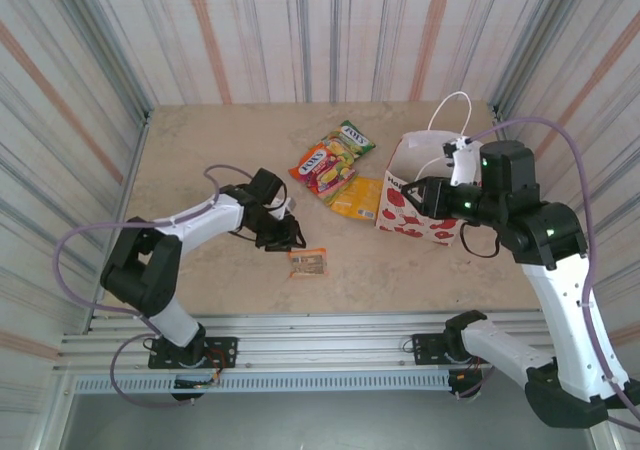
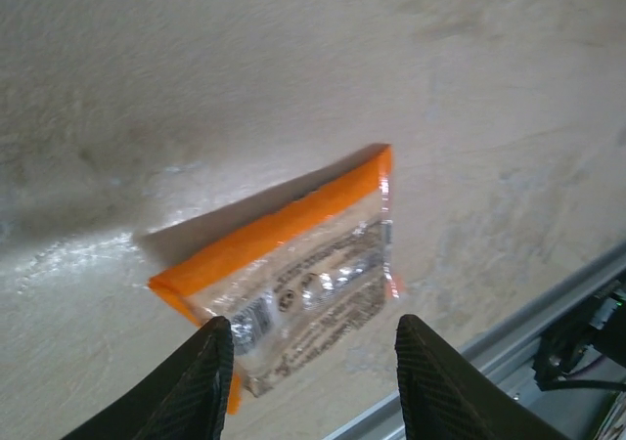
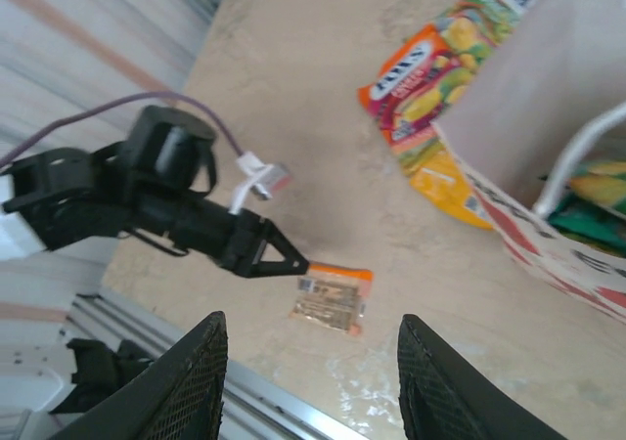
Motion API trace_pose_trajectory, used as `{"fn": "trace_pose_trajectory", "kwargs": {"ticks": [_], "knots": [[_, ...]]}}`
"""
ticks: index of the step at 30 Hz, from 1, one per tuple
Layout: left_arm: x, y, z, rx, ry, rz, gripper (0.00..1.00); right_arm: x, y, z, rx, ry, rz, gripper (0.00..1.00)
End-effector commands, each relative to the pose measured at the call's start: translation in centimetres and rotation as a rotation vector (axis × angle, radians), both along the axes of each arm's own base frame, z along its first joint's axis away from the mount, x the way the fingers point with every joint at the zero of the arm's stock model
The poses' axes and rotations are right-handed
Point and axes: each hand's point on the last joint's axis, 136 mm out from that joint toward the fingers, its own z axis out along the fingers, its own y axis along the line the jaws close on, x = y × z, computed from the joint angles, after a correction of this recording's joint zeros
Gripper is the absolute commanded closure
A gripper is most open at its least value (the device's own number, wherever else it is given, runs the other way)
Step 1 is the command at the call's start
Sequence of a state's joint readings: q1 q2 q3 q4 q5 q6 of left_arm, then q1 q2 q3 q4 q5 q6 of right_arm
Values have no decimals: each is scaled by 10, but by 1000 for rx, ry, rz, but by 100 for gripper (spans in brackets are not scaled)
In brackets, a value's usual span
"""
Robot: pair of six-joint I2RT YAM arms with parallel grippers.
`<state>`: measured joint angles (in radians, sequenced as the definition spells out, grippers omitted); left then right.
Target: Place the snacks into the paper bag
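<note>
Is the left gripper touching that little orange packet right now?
No. In the left wrist view the left gripper frames the orange packet with jaws open, but is a little way above it.

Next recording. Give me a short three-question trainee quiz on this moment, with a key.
1. True or false: the left gripper is shut on the small orange-edged packet.
2. Relative to the paper bag, the red-orange Fox's bag lies: A) inside it, B) on the table beside it, C) in the left gripper.
3. Which gripper is nearer the paper bag?
Key: 1 false, its fingers stand open, the packet flat on the table; 2 B; 3 the right gripper.
</note>
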<state>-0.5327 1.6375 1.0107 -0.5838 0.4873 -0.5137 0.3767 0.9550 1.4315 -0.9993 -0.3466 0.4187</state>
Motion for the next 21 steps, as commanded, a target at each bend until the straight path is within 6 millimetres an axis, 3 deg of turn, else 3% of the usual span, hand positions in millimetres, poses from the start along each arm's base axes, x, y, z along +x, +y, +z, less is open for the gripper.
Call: {"fn": "trace_pose_trajectory", "kwargs": {"ticks": [1,11,21], "knots": [[-9,6,-17,58,52,9,52,3,17,13,60,-53,46,52],[-18,9,-44,111,103,-15,51,10,38,2,20,-32,95,52],[-27,18,-50,148,99,-30,53,11,45,-5,1,-20,108,52]]}}
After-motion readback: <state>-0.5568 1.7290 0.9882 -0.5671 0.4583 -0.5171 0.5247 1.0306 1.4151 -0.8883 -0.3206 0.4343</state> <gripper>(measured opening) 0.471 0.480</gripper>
